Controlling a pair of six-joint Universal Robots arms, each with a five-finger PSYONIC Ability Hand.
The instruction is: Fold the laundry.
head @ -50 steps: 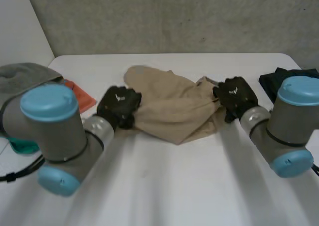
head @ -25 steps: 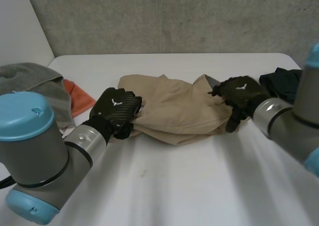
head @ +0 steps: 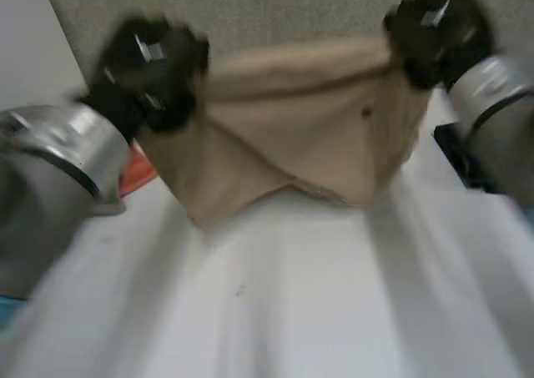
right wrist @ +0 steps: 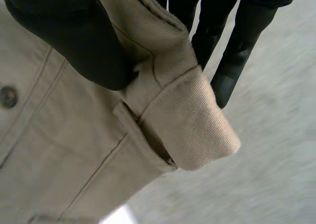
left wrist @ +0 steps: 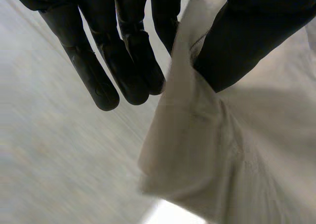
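The beige garment (head: 292, 128) hung spread between the two hands, clear of the white table (head: 284, 303), its top edge stretched across and its lower part sagging to a point at about 7 o'clock.

The left hand (head: 154, 69) sat at roughly 10 o'clock in the head view and gripped the garment's left upper corner. In its wrist view the thumb (left wrist: 247, 41) pinched a fold of cloth against the nearest finger, while the other fingers (left wrist: 98, 70) stayed straight beside the cloth.

The right hand (head: 434, 32) was at about 1 o'clock on the right upper corner. There its thumb (right wrist: 69, 36) clamped a thick, rolled hem against the fingers (right wrist: 232, 51) behind it. A small dark button (right wrist: 7, 96) showed on the cloth below the thumb.

An orange cloth (head: 138, 169) lay on the table at 9 o'clock, and a dark cloth (head: 455, 148) at 3 o'clock.
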